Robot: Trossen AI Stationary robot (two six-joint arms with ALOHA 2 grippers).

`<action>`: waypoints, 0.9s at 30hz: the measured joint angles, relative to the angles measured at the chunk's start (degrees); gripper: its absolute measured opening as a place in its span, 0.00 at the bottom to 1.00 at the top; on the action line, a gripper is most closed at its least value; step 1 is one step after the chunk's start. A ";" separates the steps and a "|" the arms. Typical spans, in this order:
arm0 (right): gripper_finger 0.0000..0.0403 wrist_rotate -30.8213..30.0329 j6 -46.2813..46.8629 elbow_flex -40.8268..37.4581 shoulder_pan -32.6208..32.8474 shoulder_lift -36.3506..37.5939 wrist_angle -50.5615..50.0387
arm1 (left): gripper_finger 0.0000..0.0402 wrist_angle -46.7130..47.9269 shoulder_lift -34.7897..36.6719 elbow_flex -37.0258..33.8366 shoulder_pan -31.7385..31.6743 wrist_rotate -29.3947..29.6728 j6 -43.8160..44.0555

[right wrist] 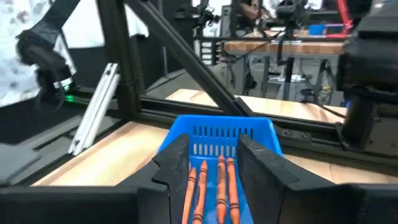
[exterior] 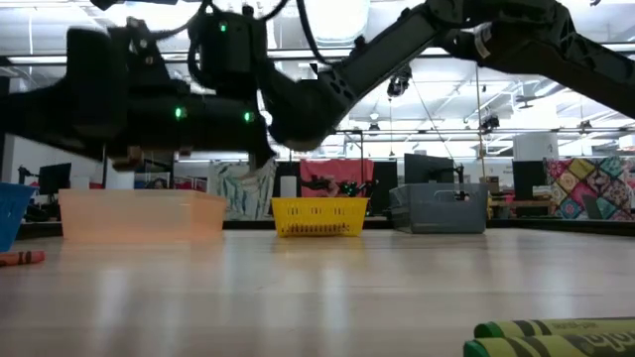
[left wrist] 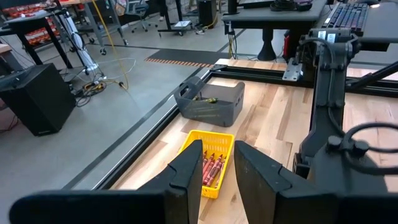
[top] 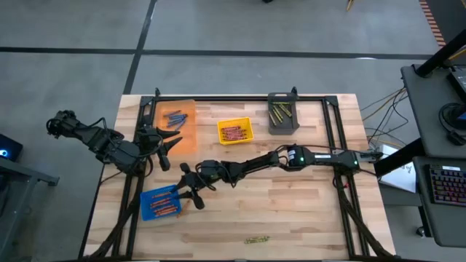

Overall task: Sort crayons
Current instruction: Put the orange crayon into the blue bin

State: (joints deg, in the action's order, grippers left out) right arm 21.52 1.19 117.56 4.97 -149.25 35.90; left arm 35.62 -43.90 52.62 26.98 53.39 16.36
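Four bins hold sorted crayons. The orange bin [top: 177, 120] has blue-purple ones, the yellow bin [top: 235, 132] red ones, the grey bin [top: 282, 114] olive-green ones, and the blue bin [top: 160, 202] orange ones [right wrist: 214, 186]. Two green crayons [top: 256, 239] lie loose by the table's near edge. One orange crayon [exterior: 20, 258] lies on the table beside the blue bin. My right gripper [top: 183, 191] reaches across to the blue bin's right side and hangs open above its rim, holding nothing. My left gripper [top: 171, 151] hovers open just near of the orange bin, with nothing between its fingers [left wrist: 189, 177].
A black metal frame [top: 240, 98] runs around the table's far and side edges. My right arm [top: 291, 156] stretches level across the middle of the table. Bare wood lies at the near right.
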 joint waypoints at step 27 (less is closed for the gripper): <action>0.20 2.92 -21.84 -2.05 -0.44 31.47 -89.57 | 0.19 -4.11 -7.48 0.00 -0.02 -6.91 5.71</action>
State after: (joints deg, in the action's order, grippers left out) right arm 24.44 -20.65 115.51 4.53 -117.78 -53.68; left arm 31.51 -51.38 52.62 26.96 46.48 22.07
